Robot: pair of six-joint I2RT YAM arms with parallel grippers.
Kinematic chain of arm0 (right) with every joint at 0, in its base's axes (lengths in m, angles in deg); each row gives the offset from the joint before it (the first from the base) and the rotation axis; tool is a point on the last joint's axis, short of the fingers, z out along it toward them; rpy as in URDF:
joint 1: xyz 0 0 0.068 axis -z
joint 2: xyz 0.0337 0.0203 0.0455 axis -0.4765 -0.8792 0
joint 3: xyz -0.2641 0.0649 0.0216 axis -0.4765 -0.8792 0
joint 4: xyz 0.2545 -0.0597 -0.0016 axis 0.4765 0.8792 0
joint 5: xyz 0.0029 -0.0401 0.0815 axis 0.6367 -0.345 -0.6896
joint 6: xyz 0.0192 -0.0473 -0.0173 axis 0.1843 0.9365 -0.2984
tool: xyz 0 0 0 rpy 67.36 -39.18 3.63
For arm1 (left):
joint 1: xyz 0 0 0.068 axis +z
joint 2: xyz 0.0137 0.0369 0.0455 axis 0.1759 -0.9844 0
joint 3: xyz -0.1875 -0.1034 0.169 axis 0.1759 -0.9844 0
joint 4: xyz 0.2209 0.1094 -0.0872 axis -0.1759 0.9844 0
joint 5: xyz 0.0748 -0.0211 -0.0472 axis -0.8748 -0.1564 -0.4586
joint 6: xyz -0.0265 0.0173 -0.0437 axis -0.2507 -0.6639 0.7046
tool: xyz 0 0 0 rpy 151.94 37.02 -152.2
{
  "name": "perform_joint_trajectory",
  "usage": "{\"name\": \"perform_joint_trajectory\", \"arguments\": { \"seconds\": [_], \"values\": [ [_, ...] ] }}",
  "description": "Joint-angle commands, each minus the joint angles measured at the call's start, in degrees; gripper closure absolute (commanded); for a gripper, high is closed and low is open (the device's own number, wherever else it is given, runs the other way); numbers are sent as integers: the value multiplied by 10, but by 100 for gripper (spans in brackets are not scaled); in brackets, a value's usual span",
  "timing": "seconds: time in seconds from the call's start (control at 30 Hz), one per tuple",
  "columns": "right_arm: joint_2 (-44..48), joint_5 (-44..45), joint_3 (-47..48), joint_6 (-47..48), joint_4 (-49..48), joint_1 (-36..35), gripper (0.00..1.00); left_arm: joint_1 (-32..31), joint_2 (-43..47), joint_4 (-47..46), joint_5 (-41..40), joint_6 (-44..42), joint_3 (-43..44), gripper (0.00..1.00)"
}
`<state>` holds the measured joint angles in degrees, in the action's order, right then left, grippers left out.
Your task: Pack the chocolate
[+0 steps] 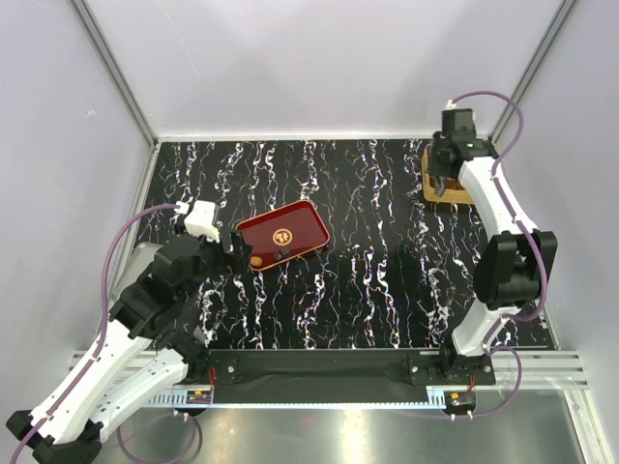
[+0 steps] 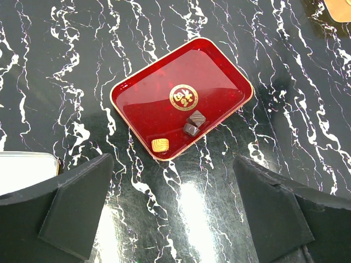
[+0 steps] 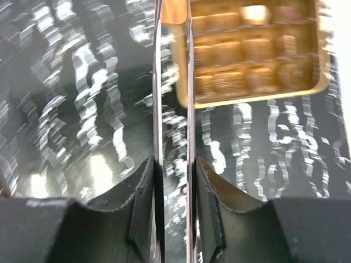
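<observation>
Golden box (image 3: 252, 55): blurred, cropped by the upper frame edge, compartment contents indiscernible; twin metal strips (image 3: 158, 137) crossing its left end run off-frame; overhead, the right arm (image 1: 488, 198) hides part.

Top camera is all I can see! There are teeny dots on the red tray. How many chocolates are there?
Observer: Three, by the left wrist camera: one tan chocolate and two dark chocolates side by side, all near one long edge of the red tray.
Operator: Is the right pincer holding something?
Observer: Yes. Its own camera shows the right pincer shut on thin metal tongs.
Operator: What's inside the gold box?
Observer: The gold box has a grid of little compartments, but it's too blurry to tell if any are filled.
</observation>
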<state>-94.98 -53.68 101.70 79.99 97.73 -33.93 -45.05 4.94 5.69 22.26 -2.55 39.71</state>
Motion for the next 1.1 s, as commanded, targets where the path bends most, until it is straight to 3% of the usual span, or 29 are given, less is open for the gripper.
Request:
{"name": "perform_joint_trajectory", "arguments": {
  "seconds": [0.0, 0.23, 0.63, 1.07],
  "values": [
    [-28, 20, 48, -38, 16, 41, 62, 1, 2, -20, -11, -1, 3, 1],
    [-75, 20, 103, -40, 35, 78, 62, 1, 1, -22, -11, -2, 3, 1],
    [-112, 3, 102, -28, 19, 89, 61, 0, -3, -22, -11, -3, 3, 1],
    [-131, 7, 116, -19, 14, 89, 52, 1, -5, -22, -11, -4, 3, 1]
  ]
}}
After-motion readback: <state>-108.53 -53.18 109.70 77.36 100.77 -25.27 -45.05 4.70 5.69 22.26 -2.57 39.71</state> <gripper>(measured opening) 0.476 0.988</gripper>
